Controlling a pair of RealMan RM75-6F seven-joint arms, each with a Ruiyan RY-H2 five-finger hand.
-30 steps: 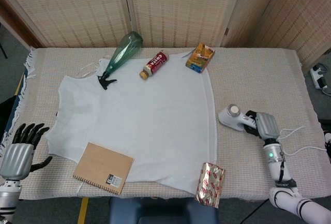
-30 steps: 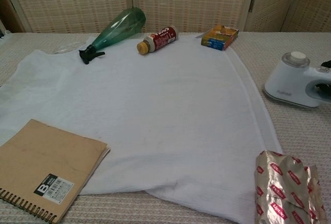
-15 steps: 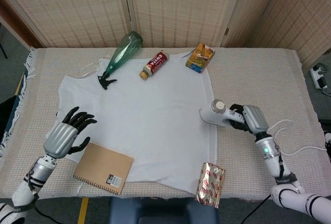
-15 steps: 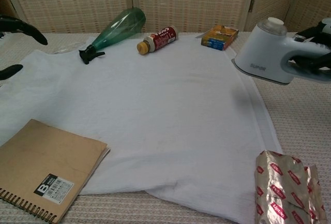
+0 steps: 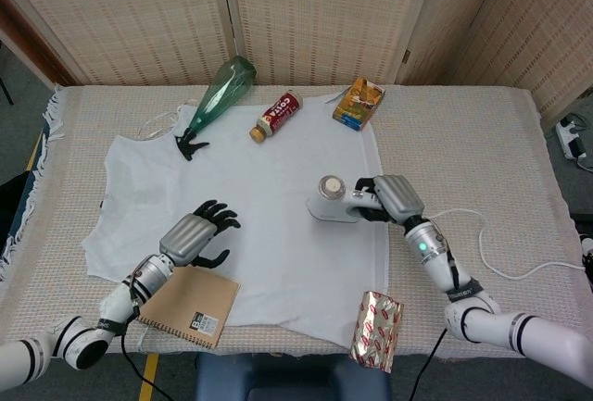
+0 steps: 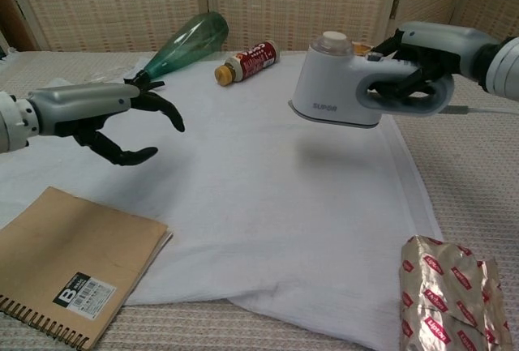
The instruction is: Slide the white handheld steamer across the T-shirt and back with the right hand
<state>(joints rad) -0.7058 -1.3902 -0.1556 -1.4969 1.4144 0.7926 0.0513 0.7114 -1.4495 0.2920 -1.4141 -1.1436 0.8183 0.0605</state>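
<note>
The white handheld steamer [image 5: 331,201] [image 6: 340,92] hovers above the right part of the white T-shirt [image 5: 250,225] [image 6: 243,189], casting a shadow below it. My right hand [image 5: 394,199] [image 6: 426,63] grips its handle from the right. A white cord [image 5: 473,234] trails off toward the right. My left hand [image 5: 196,236] [image 6: 122,120] floats over the shirt's left half with fingers spread, holding nothing, just above the notebook.
A brown spiral notebook [image 5: 185,301] [image 6: 69,262] lies on the shirt's front left corner. A green spray bottle [image 5: 217,97], a brown drink bottle [image 5: 276,115] and an orange box [image 5: 359,103] line the far edge. A foil snack bag [image 5: 376,329] [image 6: 454,294] sits front right.
The right hand lifted the steamer off the cloth at the right and carried it left over the shirt. The left hand moved in from the left edge over the shirt.
</note>
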